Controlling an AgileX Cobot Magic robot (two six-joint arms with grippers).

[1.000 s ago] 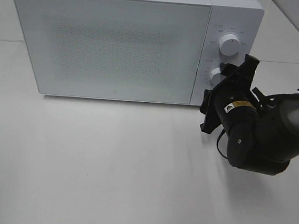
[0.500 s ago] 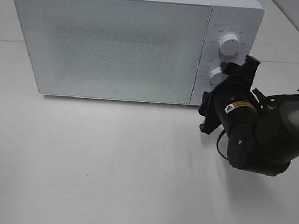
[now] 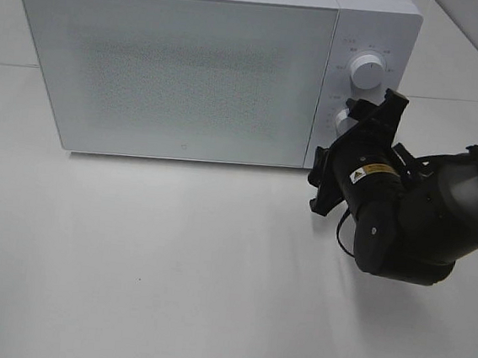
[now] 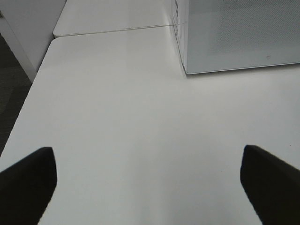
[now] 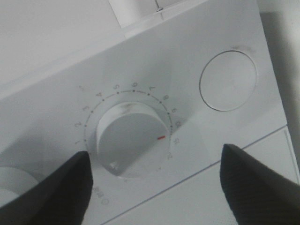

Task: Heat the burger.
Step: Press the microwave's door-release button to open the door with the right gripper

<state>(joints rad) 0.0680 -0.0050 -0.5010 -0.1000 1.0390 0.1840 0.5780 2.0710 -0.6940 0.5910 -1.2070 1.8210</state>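
A: Currently, where is the burger?
B: Not visible. The microwave [image 3: 191, 64] is shut, so the burger is presumably inside.
A: Grippers?
B: The right gripper [image 5: 152, 161] stands wide, flanking the timer dial [image 5: 131, 138] without clamping it. The left gripper [image 4: 147, 161] is wide above the table [image 4: 117, 117]. The heating appears to be started.

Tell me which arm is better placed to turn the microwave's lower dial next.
Right. The right gripper, open, sits at the lower dial, a finger on each side. The left gripper, also open, is over the table near the microwave's door corner, away from the controls.
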